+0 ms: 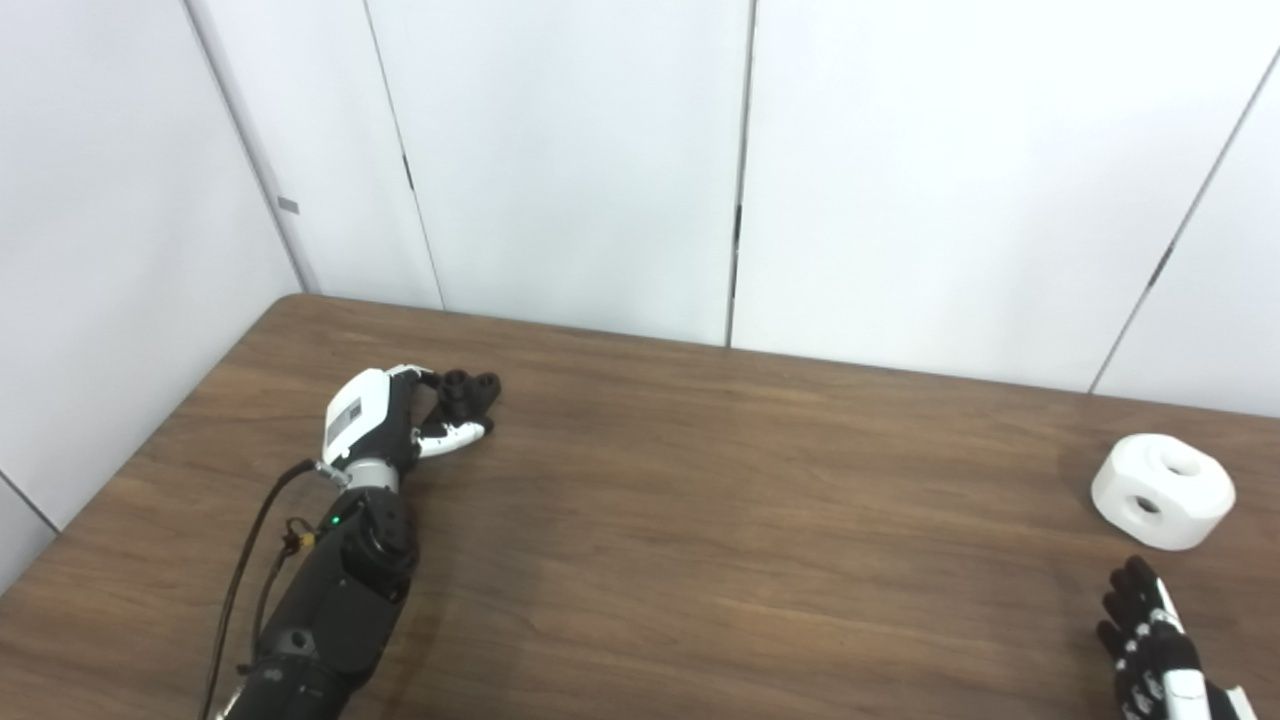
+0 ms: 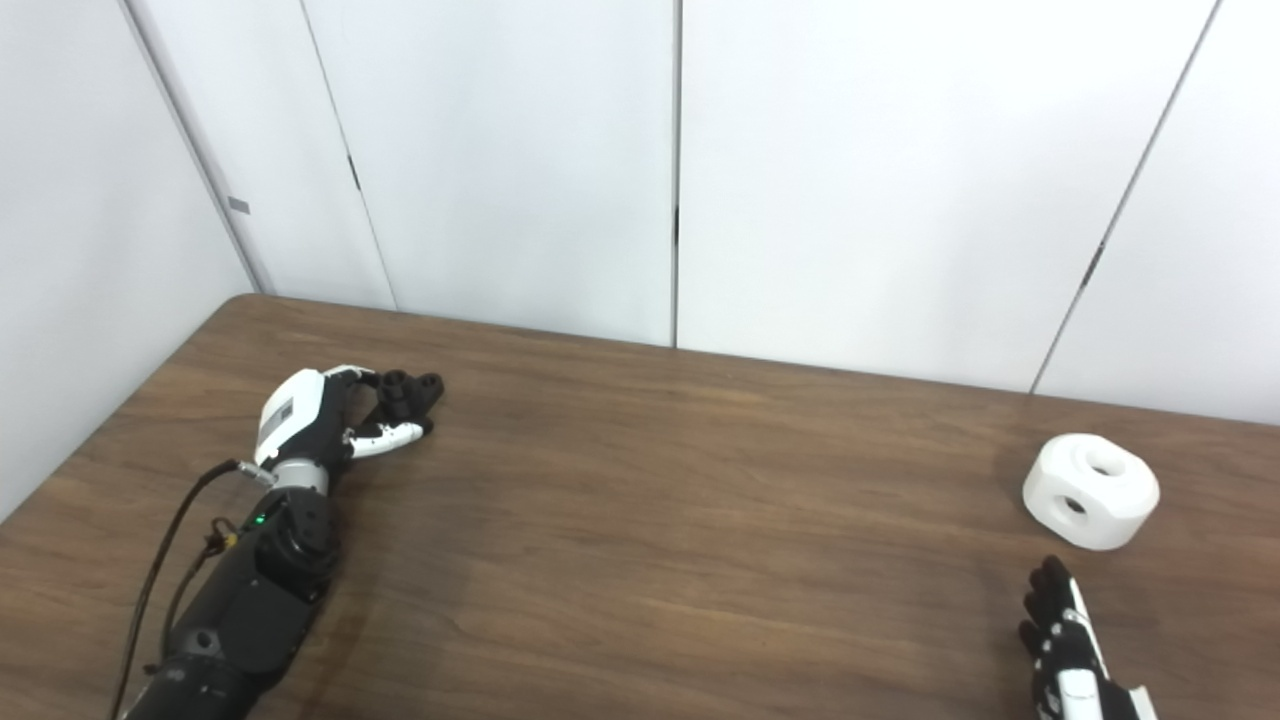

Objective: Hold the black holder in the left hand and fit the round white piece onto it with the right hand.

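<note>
On the wooden table [image 1: 700, 520], far to the left, the left hand [image 1: 385, 415] is open around the black holder [image 1: 470, 392], which rests on the tabletop. Well apart, near the right edge, sits the round white piece [image 1: 1162, 490], holes showing on top and side. Just below it hovers the right hand [image 1: 1150, 640], fingers spread and holding nothing. Bare wood lies between both hands; white wall panels [image 1: 560, 150] stand behind.

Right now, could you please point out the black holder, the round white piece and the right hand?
black holder [image 1: 470, 390]: left eye view, on its knobbed top.
round white piece [image 1: 1163, 490]: left eye view, on its upper face.
right hand [image 2: 1065, 635]: right eye view, on its back.
</note>
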